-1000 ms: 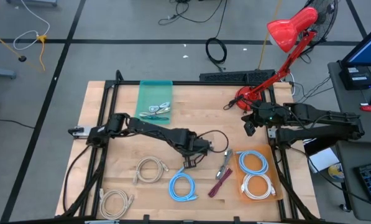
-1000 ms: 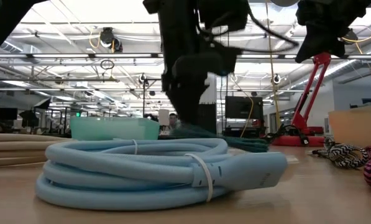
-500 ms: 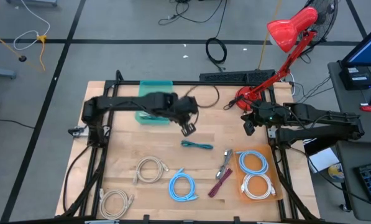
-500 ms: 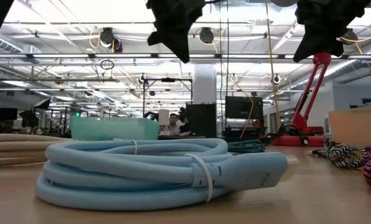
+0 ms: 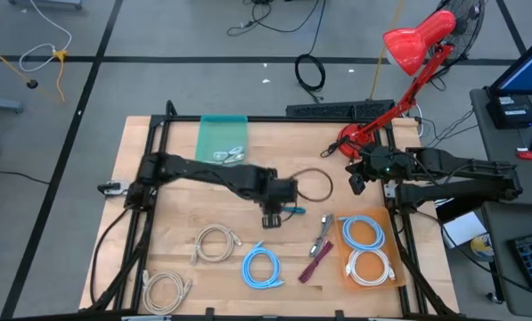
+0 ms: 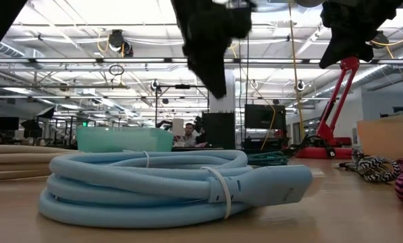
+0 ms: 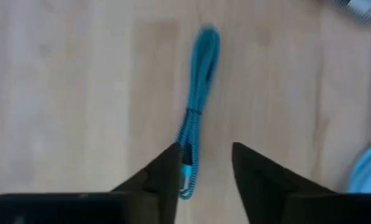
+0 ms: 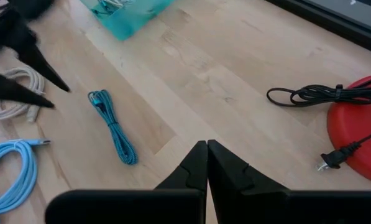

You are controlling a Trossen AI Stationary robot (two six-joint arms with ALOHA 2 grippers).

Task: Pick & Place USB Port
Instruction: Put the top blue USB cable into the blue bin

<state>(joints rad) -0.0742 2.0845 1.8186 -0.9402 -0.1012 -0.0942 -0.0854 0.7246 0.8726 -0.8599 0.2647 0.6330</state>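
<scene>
The teal cable (image 7: 197, 118) lies on the table (image 5: 159, 259), not yet picked up; the left gripper (image 7: 204, 171) hangs over it, fingers open, and the right gripper (image 8: 207, 163) waits near the red lamp (image 8: 359, 124), fingers closed.

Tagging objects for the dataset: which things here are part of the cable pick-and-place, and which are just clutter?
In the job:
- left gripper, open over the teal braided cable
- teal bin, some cables already inside

Lying about:
- light blue coil
- beige coils
- orange tray with two coils
- red lamp
- right gripper, shut, parked off to the side
</scene>
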